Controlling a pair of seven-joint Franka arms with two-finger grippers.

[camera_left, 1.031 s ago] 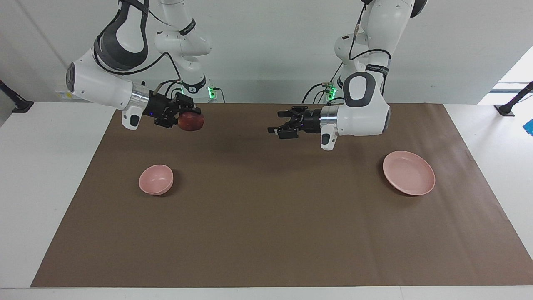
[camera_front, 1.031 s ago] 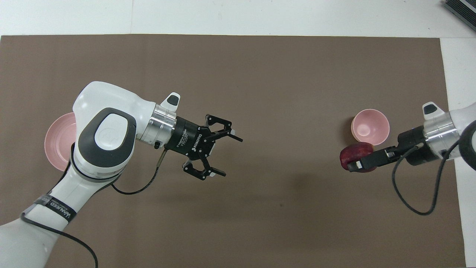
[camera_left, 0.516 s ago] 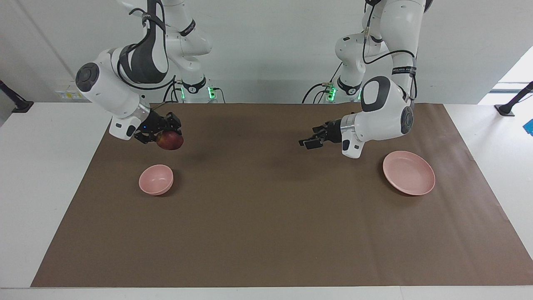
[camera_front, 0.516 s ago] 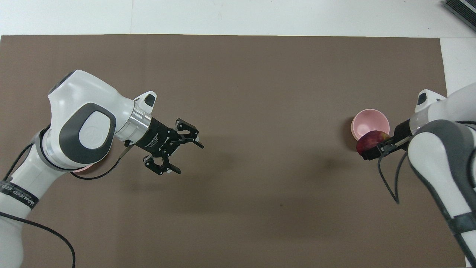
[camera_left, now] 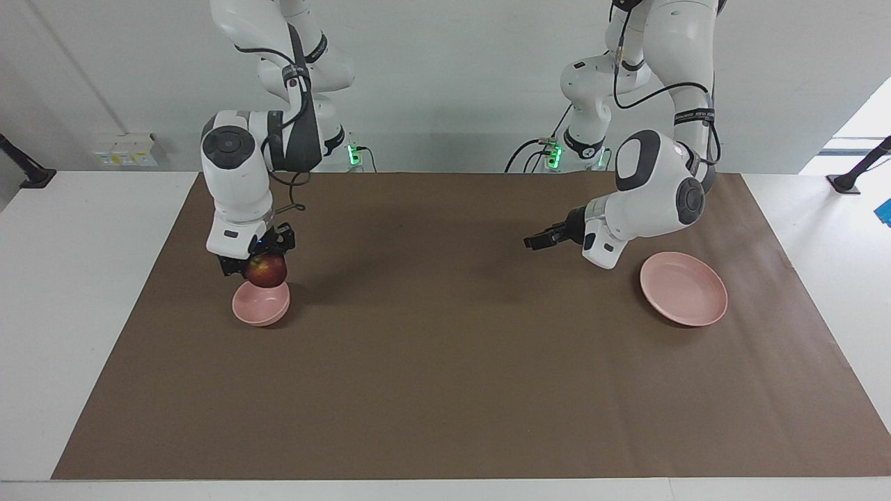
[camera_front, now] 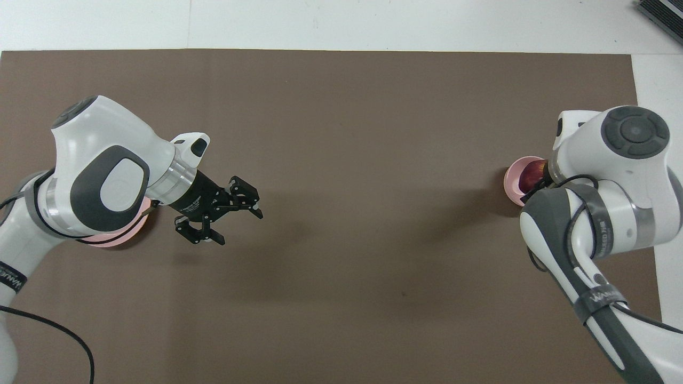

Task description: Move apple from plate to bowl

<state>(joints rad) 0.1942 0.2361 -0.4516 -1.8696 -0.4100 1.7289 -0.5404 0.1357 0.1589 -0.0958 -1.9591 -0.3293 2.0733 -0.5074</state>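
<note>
My right gripper (camera_left: 265, 267) points straight down and is shut on the dark red apple (camera_left: 266, 271). It holds the apple just over the mouth of the small pink bowl (camera_left: 260, 307) at the right arm's end of the table. In the overhead view the apple (camera_front: 532, 173) shows over the bowl (camera_front: 512, 181), with the right arm covering part of both. The wide pink plate (camera_left: 683, 289) lies empty at the left arm's end. My left gripper (camera_left: 533, 242) is open and empty in the air beside the plate. In the overhead view the left gripper (camera_front: 241, 228) shows its spread fingers, and the left arm hides most of the plate (camera_front: 114, 238).
A brown mat (camera_left: 445, 376) covers the table, with white table surface (camera_left: 69, 278) around it. A dark object (camera_front: 661, 13) lies at the table's corner farthest from the robots, at the right arm's end.
My right arm has swung the apple down and over the bowl, its gripper turning to point downward. My left arm has drawn back toward the plate, gripper still open.
</note>
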